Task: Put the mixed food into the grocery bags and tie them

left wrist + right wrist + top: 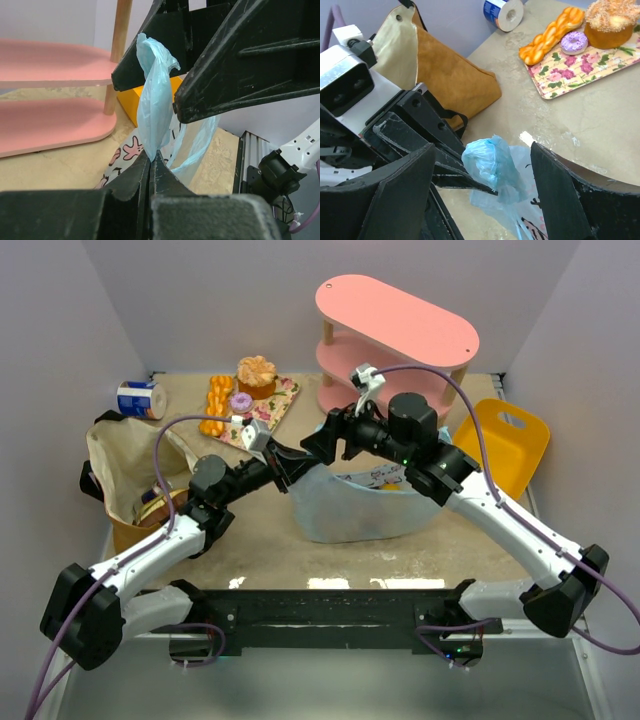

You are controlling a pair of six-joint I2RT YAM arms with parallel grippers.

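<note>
The light-blue grocery bag (360, 510) with pink cartoon prints sits at the table's middle. Its twisted handle (155, 100) rises out of my left gripper (151, 155), which is shut on it. My right gripper (481, 149) stands open, one finger on each side of the handle's bunched top (492, 162) without pinching it. In the top view the two grippers, left (300, 462) and right (322, 440), meet above the bag's left end. The tan canvas tote (125, 465) stands open at the left. The mixed food is hidden inside the bags, apart from a round rim (155, 505) in the tote's mouth and a bit of orange in the blue bag.
A pink three-tier shelf (400, 330) stands at the back. A yellow basket (500, 445) lies to the right of the bag. A floral tray (280, 405) holds braided bread, a purple doughnut and a cupcake. A blue-and-white paper roll lies at the back left.
</note>
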